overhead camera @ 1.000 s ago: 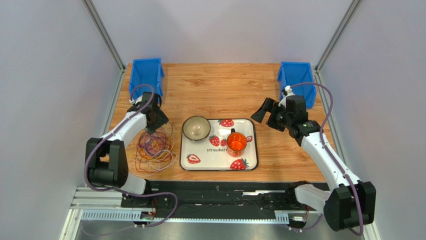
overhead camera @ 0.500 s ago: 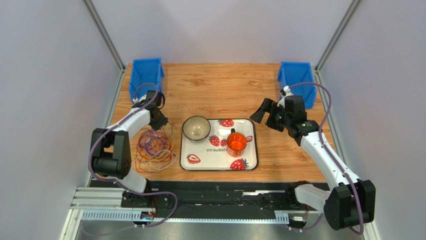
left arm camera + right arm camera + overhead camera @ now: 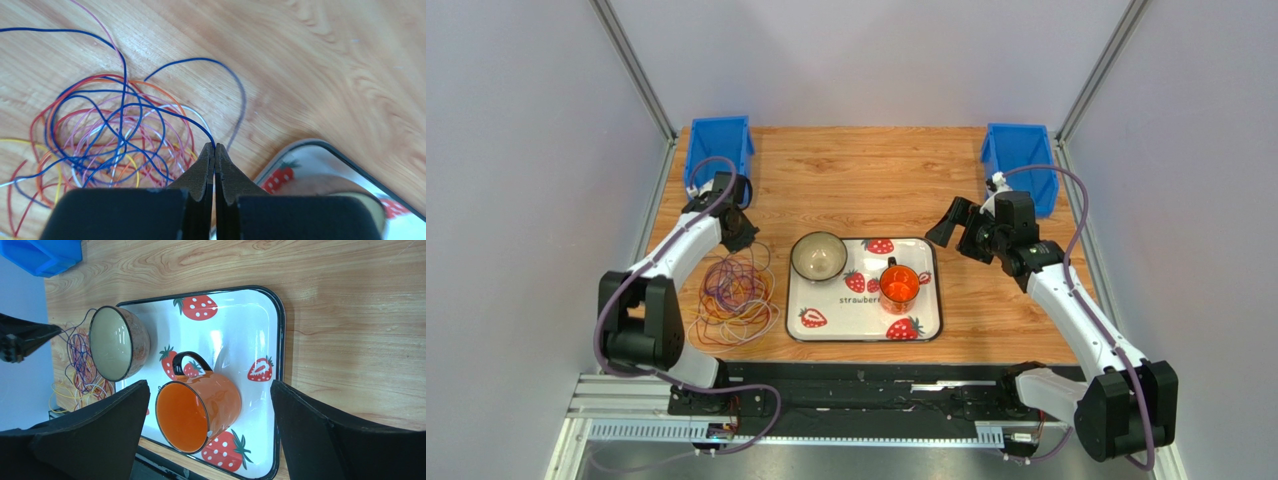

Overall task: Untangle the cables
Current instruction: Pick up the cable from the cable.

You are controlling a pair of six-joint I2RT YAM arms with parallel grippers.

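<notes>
Left wrist | left gripper (image 3: 215,150) pinches one blue edge strand of cables (image 3: 115,135) | likely limp, light, snag-prone | right gripper (image 3: 209,385) wide, empty

Left wrist view: the cables (image 3: 115,135) run off the frame's left edge and vanish behind my left gripper (image 3: 215,155), while the tray (image 3: 307,159) is blurred and cropped at the corner. From above, single strands are too fine to separate.
</notes>
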